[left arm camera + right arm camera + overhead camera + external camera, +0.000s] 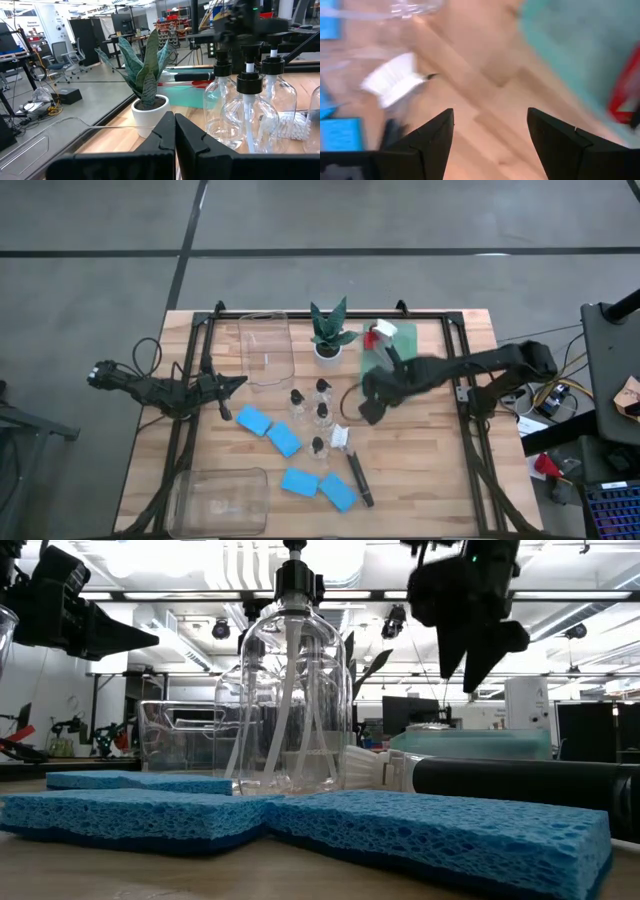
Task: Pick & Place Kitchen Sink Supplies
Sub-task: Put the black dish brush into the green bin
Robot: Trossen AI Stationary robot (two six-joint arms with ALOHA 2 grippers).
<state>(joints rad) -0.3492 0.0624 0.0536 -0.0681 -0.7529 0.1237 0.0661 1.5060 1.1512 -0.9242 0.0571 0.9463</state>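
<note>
From above, the pale wooden tabletop (420, 470) carried four bright blue rectangular sponges (285, 439) in a loose line toward its near edge, small clear bottles with black pump caps (321, 412) clustered at the middle, and a black-handled dish brush with a white head (354, 470) lying just beside the bottles and the nearest sponge. The right pincer (368, 412) hung over the wood just right of the bottles, empty, beside a teal-tinted clear tray (385, 352) with something red at its far corner. The left pincer (236, 382) waited at the left, its tip near a clear plastic tray (266, 348); a green spiky plant in a white pot (328, 330) stood between the two trays, and another clear tray (220, 502) sat at the near left corner. At table level, sponges filled the foreground, a bottle (290, 690) rose behind them, the brush lay at the right, and the right pincer (470, 650) hung above, touching nothing. Through the left wrist camera, the left pincer (174, 131) showed its fingers pressed together on nothing, facing the potted plant (145, 75) and the bottles (247, 107). Through the right wrist camera, the right pincer (490, 132) had its fingers well apart over bare wood, with the white brush head (395, 80) blurred beyond.
</note>
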